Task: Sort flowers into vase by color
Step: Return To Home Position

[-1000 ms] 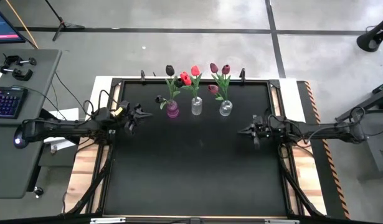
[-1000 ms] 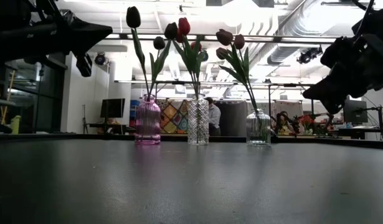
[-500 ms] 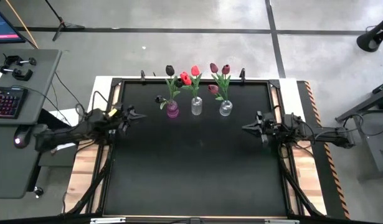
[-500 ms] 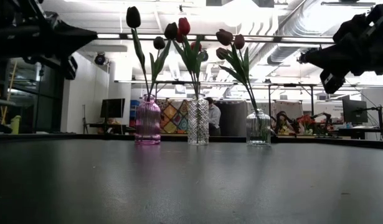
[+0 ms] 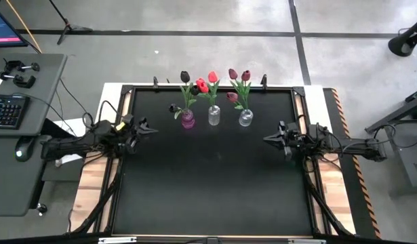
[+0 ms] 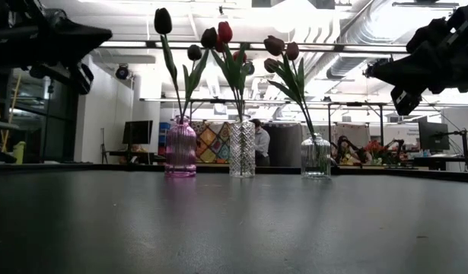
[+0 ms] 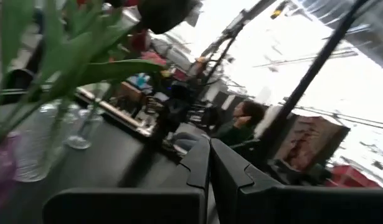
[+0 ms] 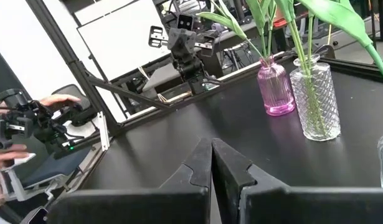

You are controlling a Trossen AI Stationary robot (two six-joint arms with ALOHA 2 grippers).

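Three vases stand in a row near the far edge of the black table (image 5: 208,196), each holding tulips. The pink vase (image 5: 188,120) on the left carries the dark maroon-black tulips (image 5: 185,76). The cut-glass vase (image 5: 214,116) in the middle carries the red tulips (image 5: 212,77), and the round clear vase (image 5: 245,118) on the right carries the dark red tulips (image 5: 245,75). All stems stand upright or lean slightly, with the heads well above the rims.

The left arm reaches in level from the table's left edge, and the left gripper (image 5: 152,130) hangs above the surface, apart from the pink vase. Its fingers (image 7: 197,165) are pressed together on nothing. The right arm reaches in the same way from the right edge. The right gripper (image 5: 266,140) points inward, clear of the round vase, and its fingers (image 8: 197,165) likewise meet with nothing between them. From table height, both grippers sit high above the tabletop.

A keyboard (image 5: 8,112) lies on the side desk. A person (image 6: 258,141) stands far behind the middle vase.
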